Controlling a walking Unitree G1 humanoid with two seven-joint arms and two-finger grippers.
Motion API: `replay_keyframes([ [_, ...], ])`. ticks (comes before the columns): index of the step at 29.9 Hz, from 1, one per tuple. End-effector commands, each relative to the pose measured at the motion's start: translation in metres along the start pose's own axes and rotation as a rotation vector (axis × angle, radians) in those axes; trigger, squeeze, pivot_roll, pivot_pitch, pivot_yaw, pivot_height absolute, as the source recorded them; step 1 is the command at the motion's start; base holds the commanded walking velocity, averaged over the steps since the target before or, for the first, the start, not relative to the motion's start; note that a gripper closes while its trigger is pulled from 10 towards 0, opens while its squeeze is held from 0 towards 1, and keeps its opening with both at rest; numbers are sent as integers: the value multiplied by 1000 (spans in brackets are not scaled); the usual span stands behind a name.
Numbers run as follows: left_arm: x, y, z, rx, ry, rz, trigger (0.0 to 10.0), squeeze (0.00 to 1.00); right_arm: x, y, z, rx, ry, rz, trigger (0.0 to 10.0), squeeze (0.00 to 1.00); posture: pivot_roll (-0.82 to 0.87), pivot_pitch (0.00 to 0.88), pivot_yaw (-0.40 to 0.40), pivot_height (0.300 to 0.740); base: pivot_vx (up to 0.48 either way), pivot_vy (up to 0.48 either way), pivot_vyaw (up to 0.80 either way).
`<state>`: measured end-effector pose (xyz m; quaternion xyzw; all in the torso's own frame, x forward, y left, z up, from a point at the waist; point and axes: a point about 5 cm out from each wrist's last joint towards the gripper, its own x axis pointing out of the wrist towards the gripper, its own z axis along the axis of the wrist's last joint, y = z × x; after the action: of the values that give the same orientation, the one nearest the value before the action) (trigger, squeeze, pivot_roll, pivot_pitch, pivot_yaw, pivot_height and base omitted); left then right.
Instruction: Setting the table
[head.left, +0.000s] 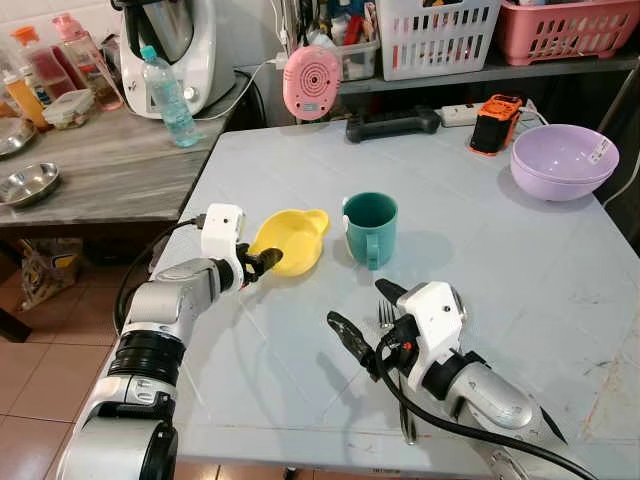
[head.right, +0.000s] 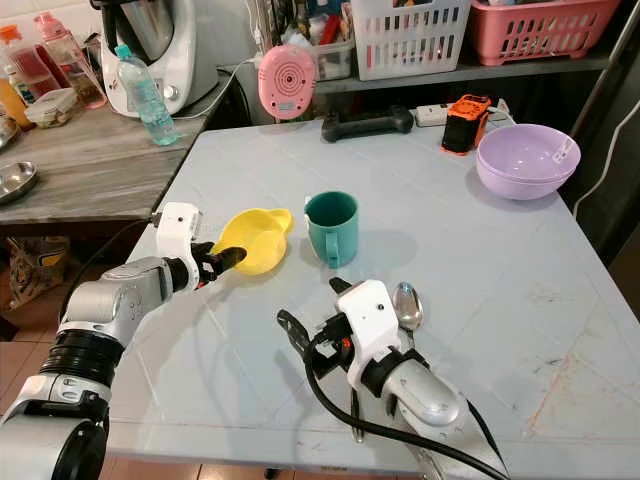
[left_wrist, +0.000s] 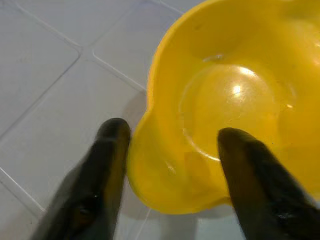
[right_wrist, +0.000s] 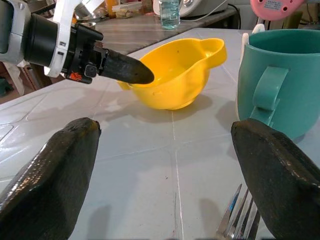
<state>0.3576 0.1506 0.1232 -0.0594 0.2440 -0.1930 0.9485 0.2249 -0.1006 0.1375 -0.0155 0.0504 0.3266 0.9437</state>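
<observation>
A yellow bowl (head.left: 292, 240) sits on the pale tiled table (head.left: 480, 270), left of a teal mug (head.left: 370, 228). My left gripper (head.left: 268, 260) is at the bowl's near-left rim. In the left wrist view it (left_wrist: 172, 130) has one finger against the outer wall and the other inside the bowl (left_wrist: 235, 95), open astride the rim. My right gripper (head.left: 360, 305) hovers open low over the table in front of the mug, holding nothing. A fork (head.left: 385, 315) and a spoon (head.right: 407, 305) lie beside and partly under that hand. The right wrist view shows the mug (right_wrist: 280, 75) and bowl (right_wrist: 175, 80) ahead.
At the table's far right are a purple bowl (head.left: 562, 160) and an orange device (head.left: 497, 122). A pink round gadget (head.left: 312, 82) and a black bar (head.left: 392, 124) line the back edge. The wooden counter (head.left: 100, 170) on the left holds a water bottle (head.left: 168, 97) and steel bowls (head.left: 30, 183).
</observation>
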Motion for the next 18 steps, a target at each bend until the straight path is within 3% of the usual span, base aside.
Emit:
replay_keyframes([
  [1,-2,4,-1,-20,11,5,0,0,2,3,2,-2,-13,14,10000,212,-78,28,174,740,0,0,0],
  [2,-2,4,-1,-20,11,4,0,0,2,3,2,-1,-13,14,10000,212,-78,28,174,740,0,0,0],
  [3,-2,4,-1,-20,11,4,0,0,2,3,2,-1,-13,14,10000,63,-78,29,175,740,0,0,0],
  [4,-2,4,-1,-30,13,3,0,0,2,4,1,-2,-11,16,10000,0,-78,30,174,740,0,0,0],
  [18,-3,4,-5,-65,28,13,0,0,3,3,1,-5,-7,24,10000,0,-88,37,169,740,0,0,0],
])
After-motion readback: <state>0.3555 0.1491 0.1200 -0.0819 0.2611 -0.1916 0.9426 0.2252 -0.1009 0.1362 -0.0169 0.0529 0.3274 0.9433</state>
